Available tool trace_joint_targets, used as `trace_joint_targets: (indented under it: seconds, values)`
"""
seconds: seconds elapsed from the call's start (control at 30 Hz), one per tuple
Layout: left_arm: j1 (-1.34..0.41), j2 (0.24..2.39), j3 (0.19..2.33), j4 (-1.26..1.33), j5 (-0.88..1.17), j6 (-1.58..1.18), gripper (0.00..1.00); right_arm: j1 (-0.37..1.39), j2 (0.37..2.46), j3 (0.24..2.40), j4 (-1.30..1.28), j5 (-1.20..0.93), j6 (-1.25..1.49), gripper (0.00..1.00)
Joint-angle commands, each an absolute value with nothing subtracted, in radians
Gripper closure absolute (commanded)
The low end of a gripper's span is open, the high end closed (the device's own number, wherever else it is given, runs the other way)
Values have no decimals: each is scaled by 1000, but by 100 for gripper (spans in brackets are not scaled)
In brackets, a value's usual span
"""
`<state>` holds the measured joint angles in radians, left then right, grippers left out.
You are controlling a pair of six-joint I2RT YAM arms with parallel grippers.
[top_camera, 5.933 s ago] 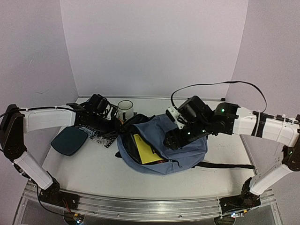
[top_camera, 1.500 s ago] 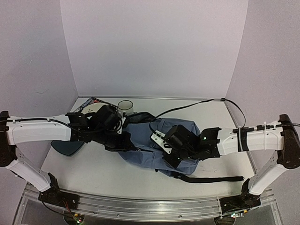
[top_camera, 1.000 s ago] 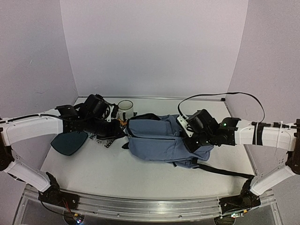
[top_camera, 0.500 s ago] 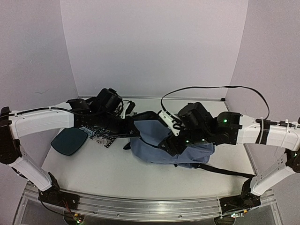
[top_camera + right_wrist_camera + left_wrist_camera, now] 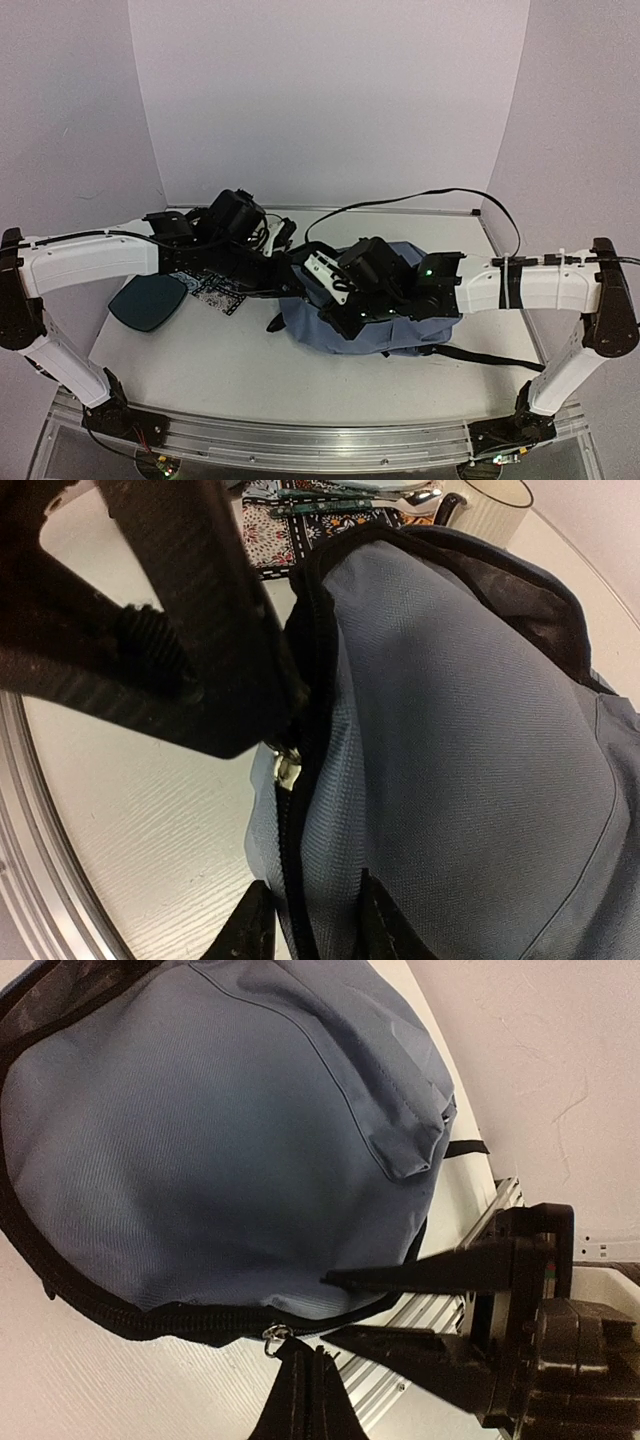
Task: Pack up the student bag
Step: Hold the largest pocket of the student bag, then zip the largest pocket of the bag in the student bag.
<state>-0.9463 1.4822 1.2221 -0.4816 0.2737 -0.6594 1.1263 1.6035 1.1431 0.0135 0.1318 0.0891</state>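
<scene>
Blue-grey fabric of the student bag (image 5: pixel 385 320) is spread across mid-table, long axis left-right. At its left edge, the zipper is straddled by the right hand's open fingers; the left hand (image 5: pixel 308 1385) is pressed together just beside that seam.

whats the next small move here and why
Probably draw the metal zipper pull further along its track with the left gripper: the soft blue-grey fabric backpack looks nearly closed, and the right gripper straddles its dark zipper edge, ready to steady it.
</scene>
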Motion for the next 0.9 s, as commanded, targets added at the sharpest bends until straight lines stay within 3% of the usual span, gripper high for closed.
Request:
trace_joint_targets:
  seconds: [0.0,0.43,0.63,0.87]
  values:
    - [-921,1389,1228,-360,247,-675,100,1134,1574,1158,24,77,96,97]
    - [-666,1441,1190,-429,257,-627,100,1136,1348,994,-182,40,139,100]
    - [-561,1491,1173,-445,225,-562,100,1136,1190,908,-266,194,164,100]
    - [-585,1474,1208,-442,388,-503,100,1136,1142,917,-311,237,185,96]
